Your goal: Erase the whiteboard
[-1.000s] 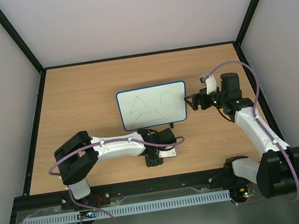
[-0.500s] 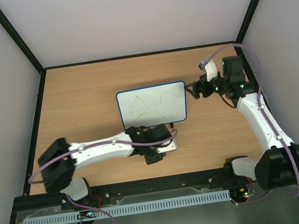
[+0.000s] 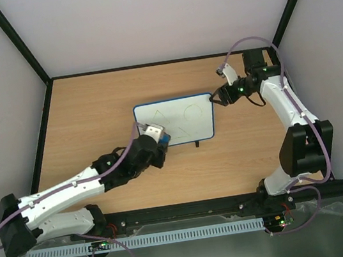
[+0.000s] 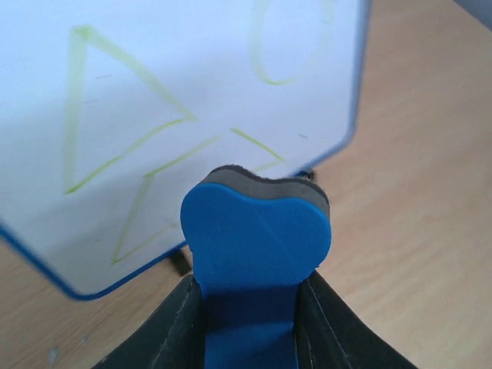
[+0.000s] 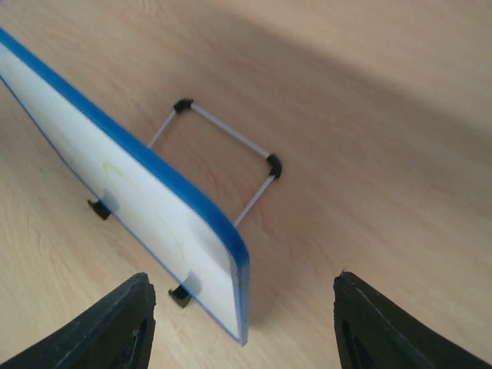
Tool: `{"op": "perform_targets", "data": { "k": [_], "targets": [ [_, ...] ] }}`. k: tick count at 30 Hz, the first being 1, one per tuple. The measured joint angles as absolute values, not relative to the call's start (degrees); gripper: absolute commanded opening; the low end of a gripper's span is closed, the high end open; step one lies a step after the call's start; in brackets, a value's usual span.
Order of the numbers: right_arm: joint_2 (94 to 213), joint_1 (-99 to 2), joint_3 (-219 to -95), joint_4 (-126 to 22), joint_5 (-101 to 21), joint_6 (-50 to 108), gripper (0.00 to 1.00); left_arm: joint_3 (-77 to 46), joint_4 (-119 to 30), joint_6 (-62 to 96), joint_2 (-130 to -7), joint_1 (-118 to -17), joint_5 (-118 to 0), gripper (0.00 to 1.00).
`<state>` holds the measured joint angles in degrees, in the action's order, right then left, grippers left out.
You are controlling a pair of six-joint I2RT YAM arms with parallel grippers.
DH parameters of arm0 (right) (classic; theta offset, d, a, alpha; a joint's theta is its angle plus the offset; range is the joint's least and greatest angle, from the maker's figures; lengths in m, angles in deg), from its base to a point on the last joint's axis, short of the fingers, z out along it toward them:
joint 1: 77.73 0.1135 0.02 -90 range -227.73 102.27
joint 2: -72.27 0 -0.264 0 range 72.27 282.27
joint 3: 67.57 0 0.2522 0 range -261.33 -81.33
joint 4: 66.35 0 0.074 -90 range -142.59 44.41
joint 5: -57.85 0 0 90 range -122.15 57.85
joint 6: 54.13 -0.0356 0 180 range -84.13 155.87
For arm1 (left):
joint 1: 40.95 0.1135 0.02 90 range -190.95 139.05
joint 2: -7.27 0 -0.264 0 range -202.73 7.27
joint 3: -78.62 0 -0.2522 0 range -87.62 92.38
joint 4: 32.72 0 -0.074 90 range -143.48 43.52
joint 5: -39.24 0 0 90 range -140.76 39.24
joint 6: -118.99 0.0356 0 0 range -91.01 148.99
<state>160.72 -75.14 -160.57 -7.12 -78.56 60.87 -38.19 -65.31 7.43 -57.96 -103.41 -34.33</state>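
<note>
While my left gripper [image 3: 157,136] clamps the blue eraser [image 4: 257,231] near the whiteboard's [image 3: 175,121] lower-left corner, my right gripper [image 3: 217,96] hangs partly open just beside its right edge. The whiteboard stands propped on the table [image 3: 92,114].

The top external view looks down from high on the near side over the whole desk [image 3: 91,108]. The left wrist view looks closely past the eraser [image 4: 257,231] at the face of the whiteboard [image 4: 192,92]. The right wrist view sees that board's end edge from nearby.
</note>
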Motion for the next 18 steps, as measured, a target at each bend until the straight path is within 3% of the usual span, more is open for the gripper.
{"op": "perform_targets", "data": {
  "k": [8, 14, 18],
  "targets": [
    [161.51, -75.14, -154.11, -7.01, -82.80, 62.88, 0.51, -46.76, -61.64, -5.88, -49.24, -93.97, -31.82, 0.02],
    [165.18, -75.14, -152.40, -8.34, -86.67, 64.56, 0.45, -47.50, -60.77, -9.23, -47.84, -92.87, -32.98, 0.02],
    [167.63, -75.14, -152.38, -9.57, -89.86, 65.57, 0.31, -47.50, -60.68, -10.58, -47.38, -92.87, -33.39, 0.02]
  ]
}}
